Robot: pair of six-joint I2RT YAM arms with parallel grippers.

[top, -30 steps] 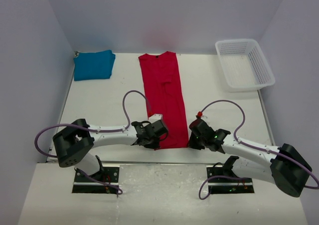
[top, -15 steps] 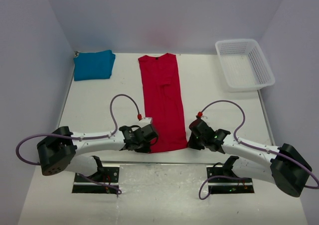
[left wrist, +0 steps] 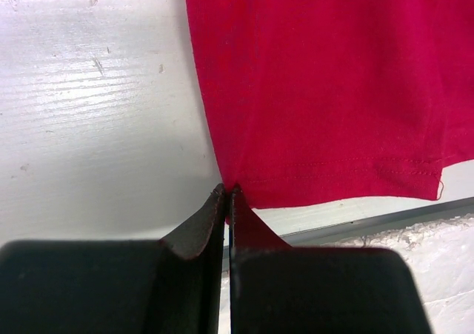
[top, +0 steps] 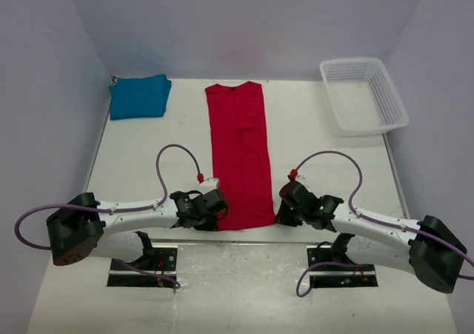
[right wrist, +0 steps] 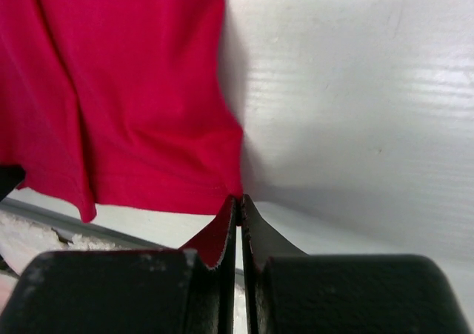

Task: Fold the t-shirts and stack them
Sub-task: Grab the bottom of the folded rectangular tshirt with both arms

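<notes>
Looks like a robot lab cell. Boxed in by plain grey walls [top: 244, 23]; arm bases [top: 144, 261] bolted along a white table [top: 318, 156].

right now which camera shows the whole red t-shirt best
The top external view: the red t-shirt lies full length, collar to hem. The left wrist view shows only its near hem corner pinched in the left pincer; the right wrist view only the other corner in the right pincer.

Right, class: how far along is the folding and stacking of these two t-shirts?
Done: the teal t-shirt lies folded at the far left corner, and the red t-shirt is folded into a long strip. In hand: the left jaws and right jaws pinch its near hem corners. Left: folding it shorter and stacking the two.
</notes>
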